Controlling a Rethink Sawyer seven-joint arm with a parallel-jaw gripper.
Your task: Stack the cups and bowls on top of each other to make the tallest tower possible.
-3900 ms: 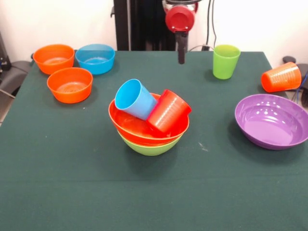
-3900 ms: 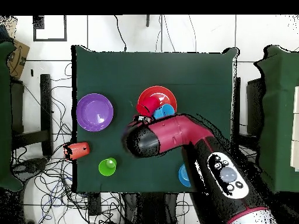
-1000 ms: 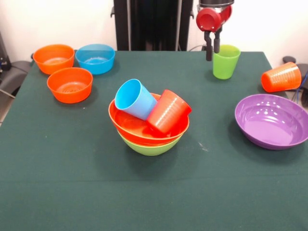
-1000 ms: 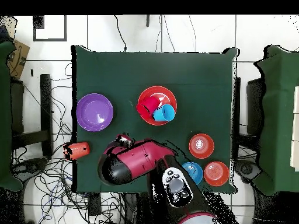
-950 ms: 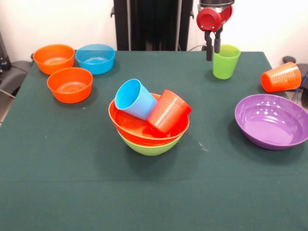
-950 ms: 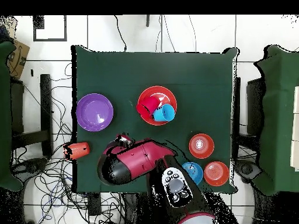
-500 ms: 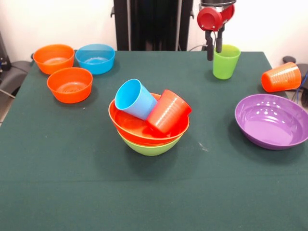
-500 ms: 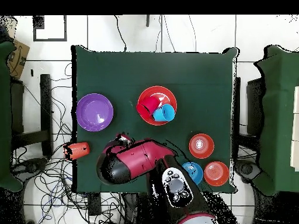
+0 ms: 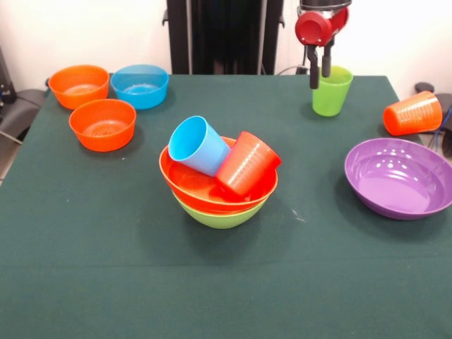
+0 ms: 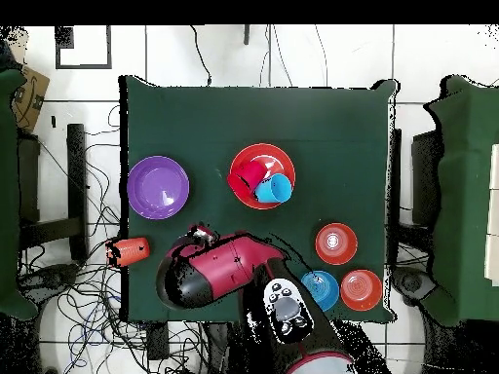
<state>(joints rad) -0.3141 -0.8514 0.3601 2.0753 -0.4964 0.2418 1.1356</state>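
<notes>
The tower is a lime green bowl (image 9: 220, 215) with an orange-red bowl (image 9: 185, 185) nested in it. A light blue cup (image 9: 198, 145) and a red cup (image 9: 247, 164) lie tilted in that bowl, which also shows from above as the tower (image 10: 261, 175). A lime green cup (image 9: 332, 90) stands upright at the far right. My gripper (image 9: 319, 72) hangs open above and in front of it, both fingers clear of the cup. In the overhead view the arm (image 10: 219, 271) hides this cup.
An orange cup (image 9: 413, 113) (image 10: 130, 250) lies on its side by the right edge. A large purple bowl (image 9: 399, 176) (image 10: 158, 187) sits in front of it. Two small orange bowls (image 9: 79, 85) (image 9: 103, 124) and a blue bowl (image 9: 140, 85) sit far left.
My gripper has slid a little to the right, towards the green cup. Cups and bowls have not moved.
</notes>
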